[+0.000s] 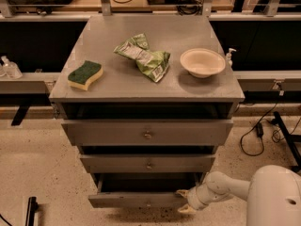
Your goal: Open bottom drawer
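The bottom drawer (136,200) is the lowest and slimmest of three grey fronts, with a small round knob in its middle. It stands pulled out a little, and a dark gap shows above its front. My gripper (184,201) is low at the right end of that front, coming in from the right on a cream arm. Its fingers (181,192) are spread, one near the front's top edge and one near its lower edge. I cannot tell whether they touch the drawer.
The middle drawer (148,163) and top drawer (147,133) sit above. The cabinet top (108,86) holds a green sponge (84,74), a green chip bag (145,56) and a white bowl (202,61). My white base (275,197) is at the lower right. Cables (256,135) lie on the floor at right.
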`<action>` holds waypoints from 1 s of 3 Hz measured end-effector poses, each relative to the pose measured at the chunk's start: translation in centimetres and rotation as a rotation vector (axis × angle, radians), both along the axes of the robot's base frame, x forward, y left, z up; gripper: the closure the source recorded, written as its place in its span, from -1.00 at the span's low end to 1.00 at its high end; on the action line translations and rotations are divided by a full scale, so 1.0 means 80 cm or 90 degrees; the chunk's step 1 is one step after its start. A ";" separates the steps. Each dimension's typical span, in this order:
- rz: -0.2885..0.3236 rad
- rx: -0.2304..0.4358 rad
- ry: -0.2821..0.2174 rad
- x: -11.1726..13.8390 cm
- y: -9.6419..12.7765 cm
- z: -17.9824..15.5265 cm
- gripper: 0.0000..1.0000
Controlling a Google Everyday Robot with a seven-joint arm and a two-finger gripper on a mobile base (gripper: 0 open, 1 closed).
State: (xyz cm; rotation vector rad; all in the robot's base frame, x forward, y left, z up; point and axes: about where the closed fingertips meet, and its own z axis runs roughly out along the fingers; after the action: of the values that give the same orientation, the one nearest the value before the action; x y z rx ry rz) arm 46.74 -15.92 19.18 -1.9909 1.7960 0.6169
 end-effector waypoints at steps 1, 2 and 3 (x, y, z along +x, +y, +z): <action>0.000 0.000 0.000 0.001 0.000 0.000 0.76; 0.012 0.010 0.010 -0.012 -0.005 0.010 1.00; 0.012 0.010 0.010 -0.012 -0.005 0.010 0.65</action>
State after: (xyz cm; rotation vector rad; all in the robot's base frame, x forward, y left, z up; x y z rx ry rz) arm 45.76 -16.30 19.98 -2.0002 1.7778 0.6514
